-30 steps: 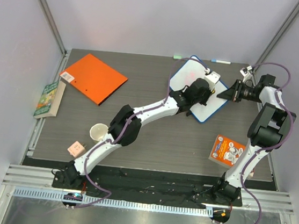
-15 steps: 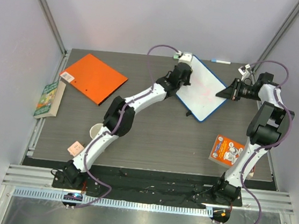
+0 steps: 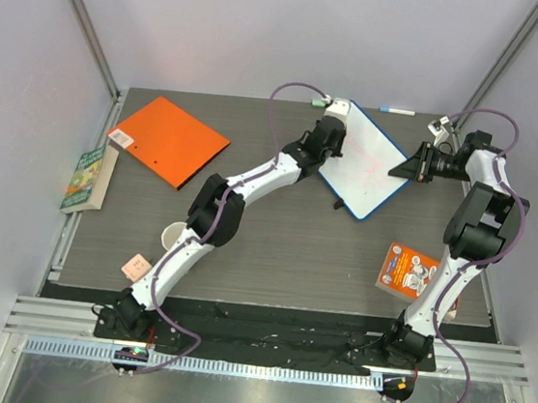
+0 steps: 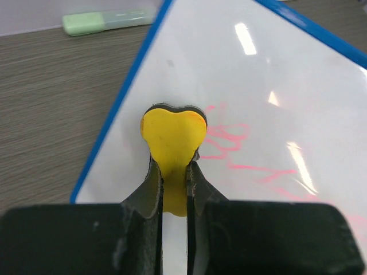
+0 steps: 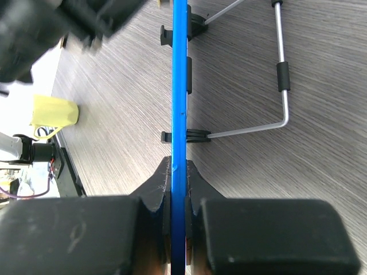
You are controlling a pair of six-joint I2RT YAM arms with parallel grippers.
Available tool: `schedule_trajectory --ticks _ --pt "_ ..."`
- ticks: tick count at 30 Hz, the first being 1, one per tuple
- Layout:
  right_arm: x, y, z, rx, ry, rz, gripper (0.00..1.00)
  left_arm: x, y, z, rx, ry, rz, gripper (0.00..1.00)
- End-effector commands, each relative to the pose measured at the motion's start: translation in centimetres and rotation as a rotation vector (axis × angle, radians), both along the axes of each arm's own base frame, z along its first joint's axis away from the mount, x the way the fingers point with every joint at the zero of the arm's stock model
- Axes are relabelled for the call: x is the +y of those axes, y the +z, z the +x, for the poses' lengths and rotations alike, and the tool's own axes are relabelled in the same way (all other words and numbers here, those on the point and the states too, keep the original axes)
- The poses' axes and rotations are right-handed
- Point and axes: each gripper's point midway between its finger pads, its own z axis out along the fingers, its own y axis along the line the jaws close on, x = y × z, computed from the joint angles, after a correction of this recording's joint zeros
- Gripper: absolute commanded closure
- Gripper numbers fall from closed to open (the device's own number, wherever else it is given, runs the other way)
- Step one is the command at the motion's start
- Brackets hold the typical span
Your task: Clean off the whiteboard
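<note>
Mid-wipe, I judge: right gripper (image 5: 179, 170) clamped on the whiteboard (image 4: 275, 86) rim, left gripper (image 4: 174, 172) pinching a yellow eraser (image 4: 173, 133). Next I'd sweep the red marks (image 4: 229, 143).

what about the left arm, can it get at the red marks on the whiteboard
Probably yes. The left fingers grip a yellow eraser over the whiteboard, the red marks lie just beside it with nothing between, and the right fingers clamp the rim.

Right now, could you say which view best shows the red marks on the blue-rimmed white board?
Left wrist: the red marks sit close and clear. Top external shows faint traces; right wrist only the blue rim.
</note>
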Motion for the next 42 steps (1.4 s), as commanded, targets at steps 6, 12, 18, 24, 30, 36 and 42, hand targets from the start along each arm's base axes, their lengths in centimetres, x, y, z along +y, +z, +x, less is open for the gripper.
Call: schedule_trajectory --ticks 6,12,18,24,30,36,42 --pt "0.9 -4.3 -0.5 -0.01 0.102 -0.235 0.98 -9.1 -5.1 -11.2 0.176 -0.347 0.037 1.0" --pt "0.9 -4.4 -0.5 -0.008 0.101 -0.241 0.98 -6.0 -5.3 -8.8 0.18 -0.207 0.061 1.0" --pt "0.8 -4.3 -0.5 -0.014 0.099 -0.243 0.99 0.5 -5.5 -4.6 0.258 0.006 -0.018 1.0" --pt "0.9 -4.2 -0.5 -0.017 0.099 -0.239 0.98 4.7 -7.8 -3.5 0.308 0.175 0.036 1.0" --pt "0.9 -4.2 -0.7 -0.016 0.101 -0.242 0.99 5.3 -6.7 -1.9 0.277 0.252 0.003 1.0" --pt "1.0 -4.4 -0.8 -0.011 0.114 -0.24 0.99 2.4 -3.9 -1.0 0.186 0.145 -0.072 1.0" --pt "1.5 -4.6 -1.0 0.001 0.146 -0.247 0.99 -3.7 0.2 -3.3 0.108 -0.12 -0.132 1.0"
